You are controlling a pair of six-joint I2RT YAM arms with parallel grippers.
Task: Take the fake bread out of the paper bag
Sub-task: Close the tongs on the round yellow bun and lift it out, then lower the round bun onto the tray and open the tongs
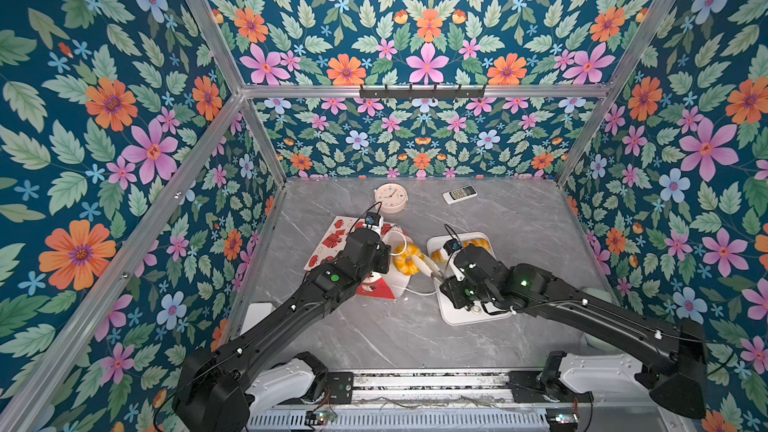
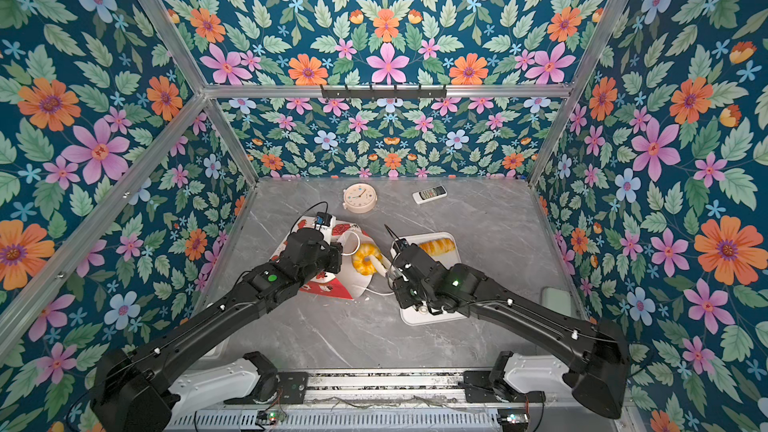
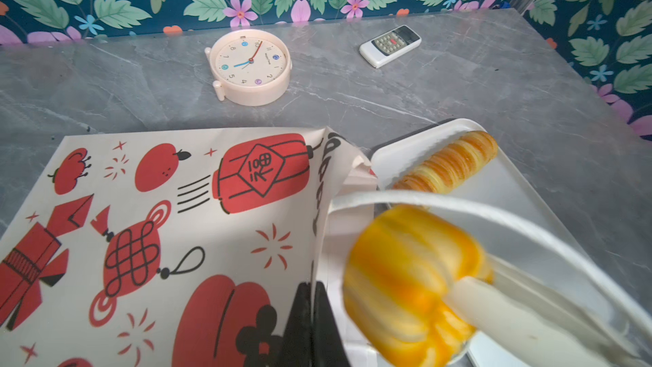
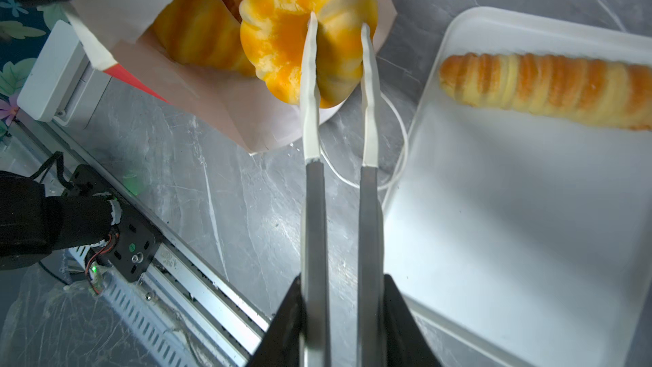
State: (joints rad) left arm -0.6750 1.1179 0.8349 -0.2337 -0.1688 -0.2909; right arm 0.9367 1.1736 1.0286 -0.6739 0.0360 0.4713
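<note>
The paper bag [image 1: 328, 238] [image 3: 176, 206] lies on its side at mid-left, mouth toward the white tray [image 1: 465, 317] [image 4: 511, 206]. My left gripper [image 3: 310, 287] is shut on the bag's mouth edge. My right gripper [image 4: 341, 278] is shut on a pair of tongs [image 4: 314, 206] [image 1: 428, 268]. The tong tips pinch a yellow ring doughnut [image 1: 409, 258] [image 2: 365, 257] [image 3: 405, 284] [image 4: 282, 22] at the bag's mouth. More fake bread [image 4: 197, 33] sits inside the bag. A long striped bread roll [image 1: 473, 243] [image 4: 547, 90] lies on the tray's far side.
A cream clock [image 1: 390, 197] and a white remote [image 1: 459, 194] lie near the back wall. A white box [image 4: 53, 72] sits at the front left edge and a pale green object [image 2: 559, 301] at the right. The bag's cord handle [image 4: 398, 157] trails beside the tray.
</note>
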